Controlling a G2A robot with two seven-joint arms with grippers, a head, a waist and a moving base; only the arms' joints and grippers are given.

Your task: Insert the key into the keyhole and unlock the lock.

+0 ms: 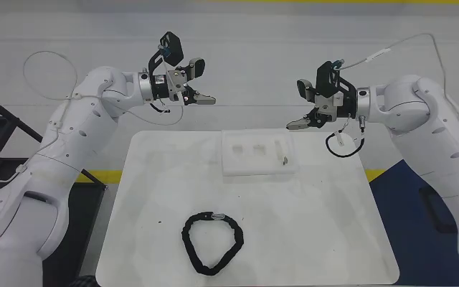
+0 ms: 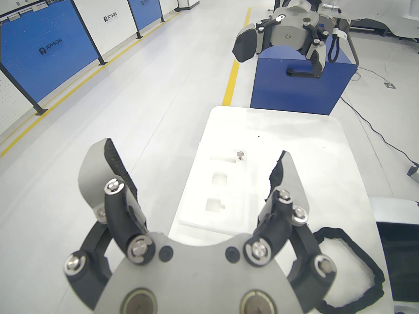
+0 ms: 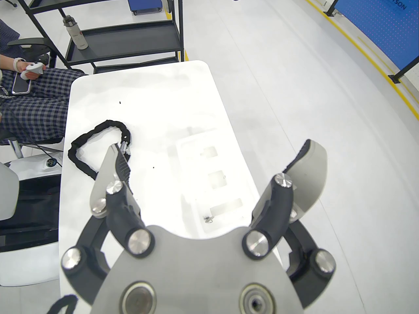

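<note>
A black fabric-sleeved chain lock (image 1: 211, 242) lies coiled on the white table (image 1: 323, 229) near its front, its metal lock end (image 1: 217, 215) at the top of the loop; the right wrist view shows the chain lock (image 3: 95, 142) too. A small metal key (image 1: 285, 159) rests in the right slot of a white foam tray (image 1: 258, 152), seen also as the key (image 2: 241, 155) and the key (image 3: 208, 219) from the wrists. My left gripper (image 1: 208, 100) hangs open above the table's back left edge. My right gripper (image 1: 295, 124) hangs open above the back right, close to the tray.
The foam tray (image 2: 209, 194) has two more square recesses. A blue cabinet (image 2: 301, 83) stands beyond the table's right side. A black shelf cart (image 3: 108, 34) and a seated person are off the table's left side.
</note>
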